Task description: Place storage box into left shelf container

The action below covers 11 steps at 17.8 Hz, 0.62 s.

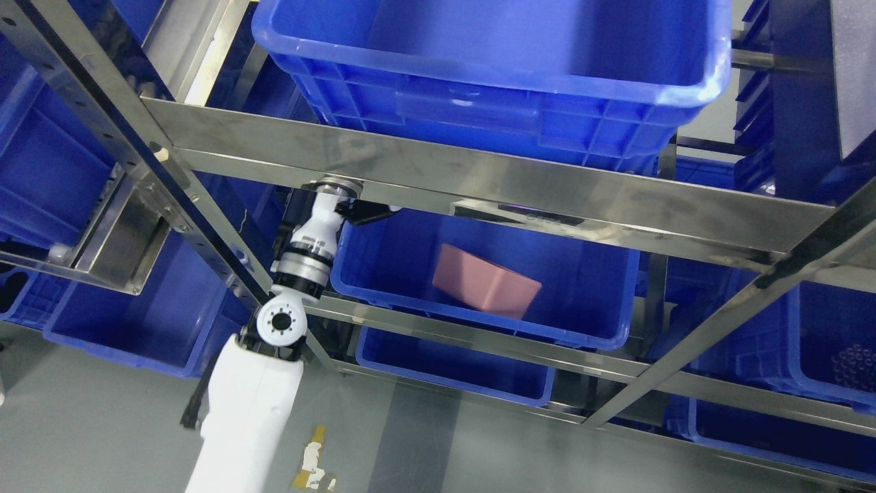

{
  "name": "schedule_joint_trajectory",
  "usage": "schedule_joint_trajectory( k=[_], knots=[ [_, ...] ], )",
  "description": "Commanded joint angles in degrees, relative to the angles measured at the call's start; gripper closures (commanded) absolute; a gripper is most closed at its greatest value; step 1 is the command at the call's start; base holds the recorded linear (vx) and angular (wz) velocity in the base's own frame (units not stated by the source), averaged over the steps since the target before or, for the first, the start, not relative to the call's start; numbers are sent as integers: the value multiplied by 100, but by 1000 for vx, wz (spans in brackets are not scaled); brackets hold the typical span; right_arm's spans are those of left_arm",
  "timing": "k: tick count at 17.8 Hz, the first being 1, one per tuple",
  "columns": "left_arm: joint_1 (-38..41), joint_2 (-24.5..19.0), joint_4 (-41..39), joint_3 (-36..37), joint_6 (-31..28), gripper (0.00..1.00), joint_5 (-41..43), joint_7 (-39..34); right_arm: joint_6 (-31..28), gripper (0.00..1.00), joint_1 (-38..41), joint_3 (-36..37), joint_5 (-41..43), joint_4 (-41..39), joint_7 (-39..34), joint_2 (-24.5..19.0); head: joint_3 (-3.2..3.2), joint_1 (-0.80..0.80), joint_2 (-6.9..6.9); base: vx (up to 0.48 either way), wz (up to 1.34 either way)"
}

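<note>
A pink storage box point(484, 281) lies tilted inside a blue container point(588, 274) on the middle level of the steel shelf. My left arm point(250, 411) rises from the lower left to that container's left rim. The left hand point(366, 211) is mostly hidden behind the steel shelf beam point(479, 178), and only a dark part shows, over the container's left corner. The hand is apart from the pink box. The right arm is out of view.
A large blue bin point(493, 75) sits on the level above. Another blue bin point(452, 366) is below, and more stand on the left point(123, 322) and right point(821, 342). A slanted steel upright point(171, 171) crosses near my arm. Grey floor shows below.
</note>
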<state>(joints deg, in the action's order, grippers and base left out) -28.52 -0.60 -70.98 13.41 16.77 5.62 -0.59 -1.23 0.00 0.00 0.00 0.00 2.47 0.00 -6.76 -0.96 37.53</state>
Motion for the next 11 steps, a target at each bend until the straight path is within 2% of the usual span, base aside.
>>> schedule_joint_trajectory(
  k=[1,4,8,11],
  knots=[
    [1294,-40,-2061,-242,-113,1,-905,-380,0,0,53,26,-9,-100,-1,100,0,0,0,0,0],
    [1708,-40,-2060,-190,325,1,-949,-363,0,0,53,26,-9,-100,-1,100,0,0,0,0,0],
    [1876,-40,-2060,38,371,0,-1765,-337,0,0,53,26,-9,-100,-1,100,0,0,0,0,0],
    [2034,-40,-2060,267,389,0,-1757,-205,0,0,53,26,-9,-100,-1,100,0,0,0,0,0]
  ],
)
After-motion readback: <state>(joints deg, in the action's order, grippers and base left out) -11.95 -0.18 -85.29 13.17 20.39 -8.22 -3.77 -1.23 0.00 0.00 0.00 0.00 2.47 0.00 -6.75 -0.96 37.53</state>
